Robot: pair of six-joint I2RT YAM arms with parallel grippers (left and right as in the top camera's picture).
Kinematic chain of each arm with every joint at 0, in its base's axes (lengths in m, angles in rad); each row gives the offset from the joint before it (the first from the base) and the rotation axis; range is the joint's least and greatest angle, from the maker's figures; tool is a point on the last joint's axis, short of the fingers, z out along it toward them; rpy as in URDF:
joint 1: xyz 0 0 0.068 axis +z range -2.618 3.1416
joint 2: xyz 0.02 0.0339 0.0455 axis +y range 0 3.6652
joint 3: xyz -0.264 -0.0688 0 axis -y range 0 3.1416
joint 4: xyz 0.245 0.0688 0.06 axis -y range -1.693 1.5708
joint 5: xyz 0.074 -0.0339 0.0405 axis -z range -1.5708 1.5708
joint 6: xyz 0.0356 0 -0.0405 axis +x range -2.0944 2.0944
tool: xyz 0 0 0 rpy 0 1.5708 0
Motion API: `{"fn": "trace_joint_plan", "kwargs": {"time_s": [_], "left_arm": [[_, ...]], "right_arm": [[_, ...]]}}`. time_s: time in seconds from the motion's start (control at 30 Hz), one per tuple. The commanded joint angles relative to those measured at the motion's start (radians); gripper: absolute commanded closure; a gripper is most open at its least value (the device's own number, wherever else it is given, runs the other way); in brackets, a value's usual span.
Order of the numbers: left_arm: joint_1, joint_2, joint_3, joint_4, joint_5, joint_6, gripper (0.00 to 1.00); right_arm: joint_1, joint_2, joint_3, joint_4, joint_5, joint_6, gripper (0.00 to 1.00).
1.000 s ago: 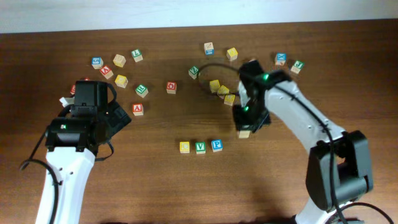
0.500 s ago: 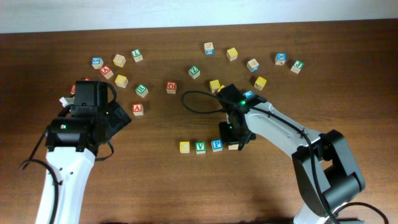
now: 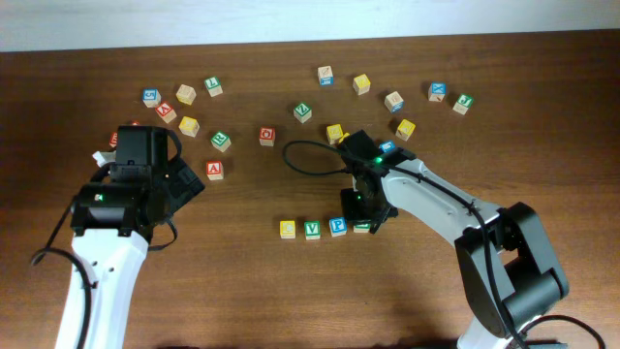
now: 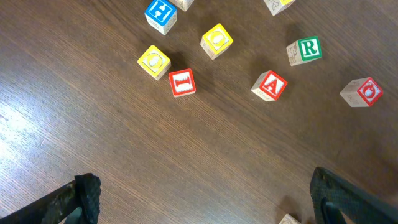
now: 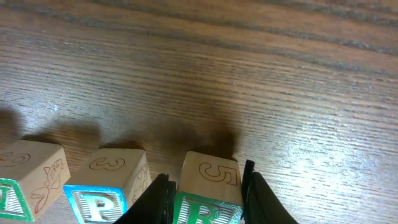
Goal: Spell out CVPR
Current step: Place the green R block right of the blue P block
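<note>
Right jaws narrowly straddled R cube [image 5: 210, 177], down just beside P cube [image 5: 102, 199], mid-surface toward the near edge; grip unclear. Left jaws wide open, empty. Risk was a skewed retreat dragging R, shoving P.

Table [image 3: 436, 291] dark brown with streaky wood grain. Taking blue P cube [image 3: 337, 227] as reference in overhead view: pale wood sides, blue top face, outlined 3 stamped on one side. Just left of it green V cube [image 3: 312, 230] with line-drawn figure on pale side, then yellow-faced cube [image 3: 288, 229]; just right of it green R cube [image 3: 361, 226], pale wood with outlined 5 on side. Well up-left of P cube, scattered on pale wood bodies: red A cube [image 4: 269, 85], red I cube [image 4: 182, 82], yellow O cube [image 4: 154, 61], second yellow O cube [image 4: 216, 40], blue H cube [image 4: 160, 12], second green R cube [image 4: 305, 50].
</note>
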Motion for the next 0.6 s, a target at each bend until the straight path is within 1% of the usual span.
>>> {"fn": "trace_joint_plan", "kwargs": {"time_s": [0.0,0.03,0.27,0.33,0.37,0.4,0.47,0.5,0.57], "left_arm": [[0.005,0.000,0.002,0.002,0.003,0.012,0.01],[0.005,0.000,0.002,0.002,0.003,0.012,0.01],[0.005,0.000,0.002,0.002,0.003,0.012,0.01],[0.005,0.000,0.002,0.002,0.003,0.012,0.01],[0.005,0.000,0.002,0.002,0.003,0.012,0.01],[0.005,0.000,0.002,0.002,0.004,0.012,0.01],[0.005,0.000,0.002,0.002,0.003,0.012,0.01],[0.005,0.000,0.002,0.002,0.004,0.012,0.01],[0.005,0.000,0.002,0.002,0.003,0.012,0.01]], "right_arm": [[0.005,-0.007,-0.006,0.010,0.001,-0.024,0.77],[0.005,-0.007,-0.006,0.014,-0.010,-0.062,0.77],[0.005,-0.007,-0.006,-0.010,-0.010,-0.092,0.77],[0.005,-0.007,-0.006,-0.009,-0.011,-0.092,0.73],[0.005,-0.007,-0.006,-0.009,-0.017,-0.092,0.69],[0.005,-0.007,-0.006,-0.008,-0.026,-0.092,0.67],[0.005,-0.007,-0.003,-0.005,-0.035,-0.088,0.66],[0.002,-0.008,0.008,-0.009,-0.036,-0.088,0.61],[0.003,-0.008,0.050,-0.043,-0.035,-0.088,0.55]]}}
